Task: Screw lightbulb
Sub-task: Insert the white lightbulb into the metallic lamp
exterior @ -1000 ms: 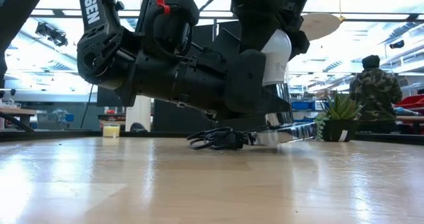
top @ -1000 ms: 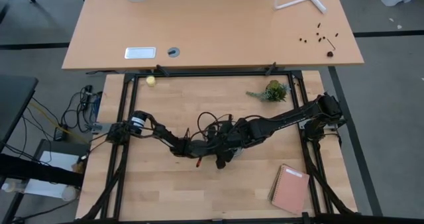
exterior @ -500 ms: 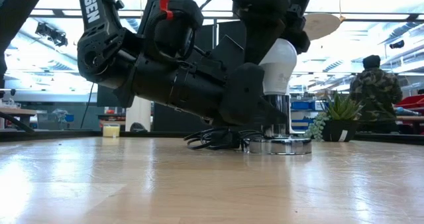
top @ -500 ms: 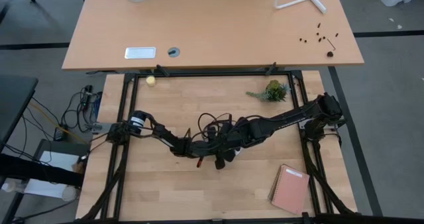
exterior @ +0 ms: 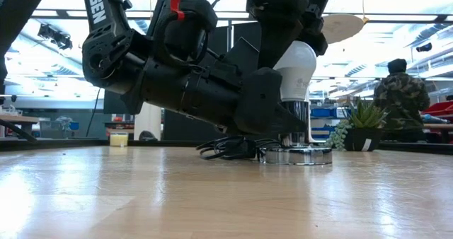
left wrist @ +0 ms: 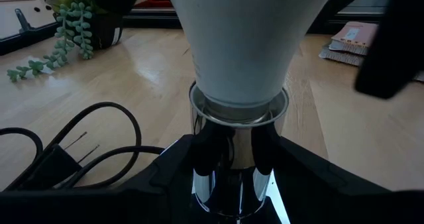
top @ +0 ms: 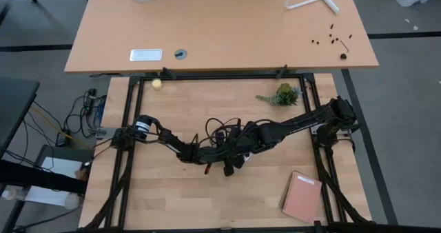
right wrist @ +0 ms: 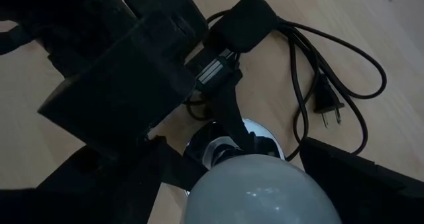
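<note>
My right claw [exterior: 297, 37] sits wide around the bulb's [exterior: 295, 73] round top. My left claw [left wrist: 232, 168] is half open and clamps the shiny socket stem [left wrist: 232, 177]. The bulb stands upright in the socket [exterior: 296, 154] on the table [exterior: 212, 196]. I think the bulb is light, smooth and easy to break, so I should squeeze its widest part softly.

Bright overhead room light is flooding the low view, silhouetting the dark arms and washing out the ceiling. The pale wooden bench [exterior: 212, 196] is shining with soft glare up close. The white pear-shaped lightbulb [left wrist: 248, 38] is looming blurred, and the shiny chrome socket [left wrist: 235, 154] is mirroring its surroundings.
</note>
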Action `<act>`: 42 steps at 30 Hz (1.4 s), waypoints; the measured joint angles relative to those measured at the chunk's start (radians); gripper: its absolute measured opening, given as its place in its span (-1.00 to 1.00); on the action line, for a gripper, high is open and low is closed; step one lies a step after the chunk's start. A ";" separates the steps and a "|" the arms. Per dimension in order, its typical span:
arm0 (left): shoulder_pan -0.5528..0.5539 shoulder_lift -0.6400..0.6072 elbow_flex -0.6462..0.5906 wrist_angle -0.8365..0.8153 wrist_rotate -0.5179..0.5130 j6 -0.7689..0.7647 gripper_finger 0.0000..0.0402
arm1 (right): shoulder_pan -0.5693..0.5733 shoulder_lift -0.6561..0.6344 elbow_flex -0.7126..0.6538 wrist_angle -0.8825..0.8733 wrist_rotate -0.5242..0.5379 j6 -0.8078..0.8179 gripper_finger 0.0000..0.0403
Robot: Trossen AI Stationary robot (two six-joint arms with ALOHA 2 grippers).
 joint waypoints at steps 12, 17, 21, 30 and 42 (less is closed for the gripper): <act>0.000 0.002 -0.001 -0.003 0.000 0.002 -0.08 | -0.018 -0.052 0.001 0.010 -0.002 -0.017 0.77; 0.000 0.002 -0.001 -0.004 0.000 0.002 -0.08 | -0.020 -0.081 0.003 0.012 -0.002 -0.035 0.77; 0.000 0.003 -0.001 -0.004 0.000 0.002 -0.08 | -0.024 -0.112 0.003 0.010 -0.002 -0.127 0.77; 0.000 0.004 -0.002 0.000 0.001 0.002 -0.08 | -0.040 -0.199 0.003 0.000 -0.092 -0.558 0.77; 0.000 0.006 -0.004 0.018 -0.002 0.003 -0.08 | -0.071 -0.072 0.256 -0.351 -0.233 -0.738 0.72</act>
